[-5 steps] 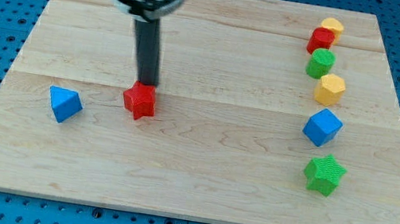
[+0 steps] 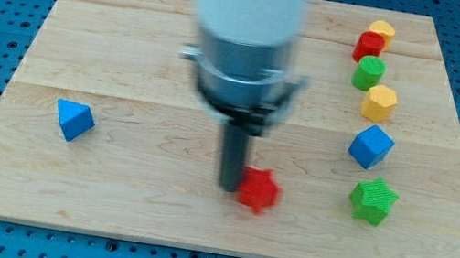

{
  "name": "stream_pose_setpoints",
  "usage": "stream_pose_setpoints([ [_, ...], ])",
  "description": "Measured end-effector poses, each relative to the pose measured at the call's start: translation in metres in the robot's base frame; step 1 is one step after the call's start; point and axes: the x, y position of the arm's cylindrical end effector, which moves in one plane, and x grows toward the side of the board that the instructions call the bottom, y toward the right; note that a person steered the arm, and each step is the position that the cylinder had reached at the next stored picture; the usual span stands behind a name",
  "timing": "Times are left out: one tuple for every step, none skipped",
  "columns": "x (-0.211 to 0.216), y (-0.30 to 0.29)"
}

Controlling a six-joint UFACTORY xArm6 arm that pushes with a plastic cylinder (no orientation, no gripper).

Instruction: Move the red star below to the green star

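Observation:
The red star [image 2: 258, 190] lies on the wooden board [image 2: 109, 193] near the view's bottom, right of centre. My tip [image 2: 231, 188] touches its left side. The green star [image 2: 373, 201] lies to the view's right of the red star, at about the same height, with a gap of bare board between them. The arm's body is blurred and hides the board's upper middle.
A column of blocks stands at the view's right above the green star: a blue cube [image 2: 370, 147], a yellow block [image 2: 380, 103], a green block [image 2: 369, 73], a red block [image 2: 369, 47] and a yellow block [image 2: 382, 30]. A blue triangular block [image 2: 74, 119] lies at the left.
My tip and the red star have moved to the view's right and down, from left of centre to near the green star. The other blocks have not moved.

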Motion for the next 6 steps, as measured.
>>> stream_pose_setpoints([
  [-0.005,0.028],
  [-0.009,0.034],
  [0.030,0.067],
  [0.035,0.100],
  [0.037,0.099],
  [0.065,0.019],
])
